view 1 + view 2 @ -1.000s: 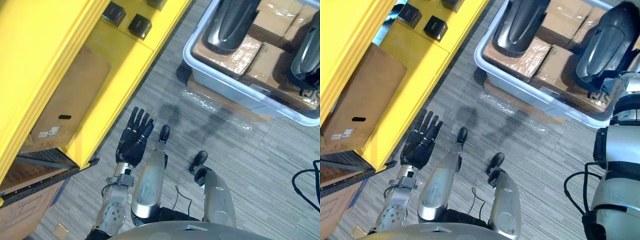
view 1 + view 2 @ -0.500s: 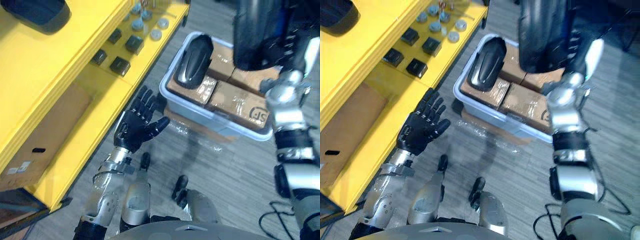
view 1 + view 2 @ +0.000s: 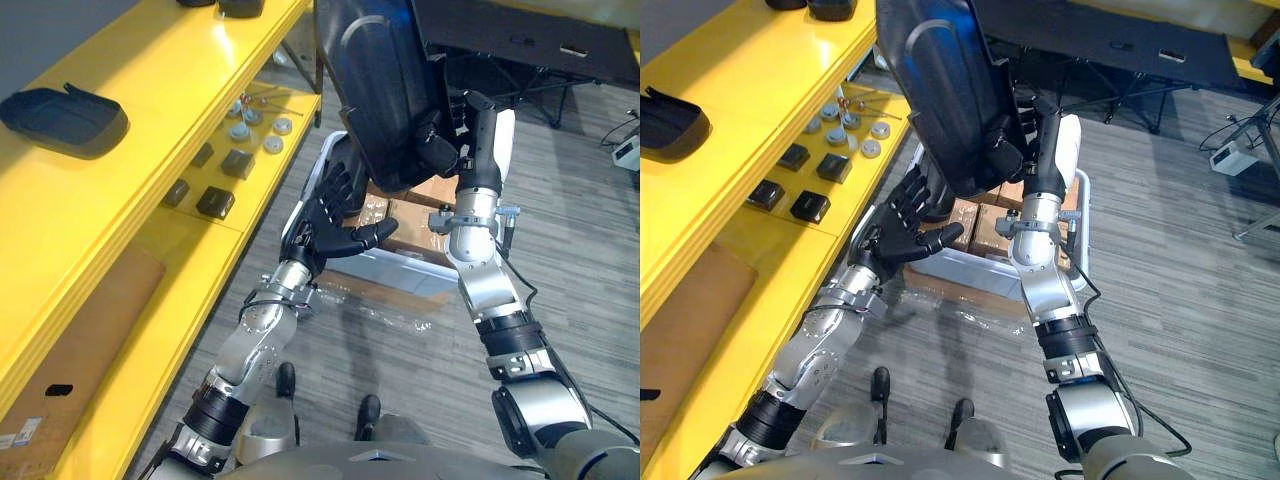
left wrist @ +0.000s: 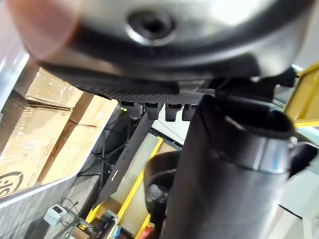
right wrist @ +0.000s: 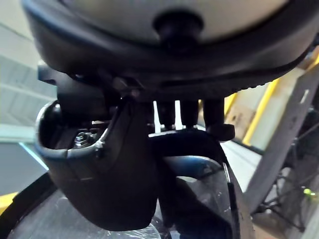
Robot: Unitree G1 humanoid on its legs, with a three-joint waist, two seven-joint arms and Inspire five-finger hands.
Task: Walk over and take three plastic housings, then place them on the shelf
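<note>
My right hand (image 3: pixel 447 148) is shut on a large black plastic housing (image 3: pixel 385 90) and holds it up high, beside the yellow shelf (image 3: pixel 150 90). In the right wrist view the thumb (image 5: pixel 99 189) and fingers curl round the housing's glossy shell (image 5: pixel 199 199). My left hand (image 3: pixel 325 222) is open with fingers spread, just below the housing's lower end; whether it touches the housing I cannot tell. Another black housing (image 3: pixel 65 110) lies on the upper shelf board at the left.
A pale bin (image 3: pixel 395 268) holding taped cardboard boxes (image 4: pixel 45 124) stands on the floor below my hands. Small black blocks (image 3: pixel 215 203) and round grey parts (image 3: pixel 255 125) lie on the lower shelf board. A black folding stand (image 3: pixel 520 40) is at the back right.
The camera has tipped up, so the whole picture shifted. My right hand has come up from the bin with the black housing. My left hand has risen toward the housing's lower end.
</note>
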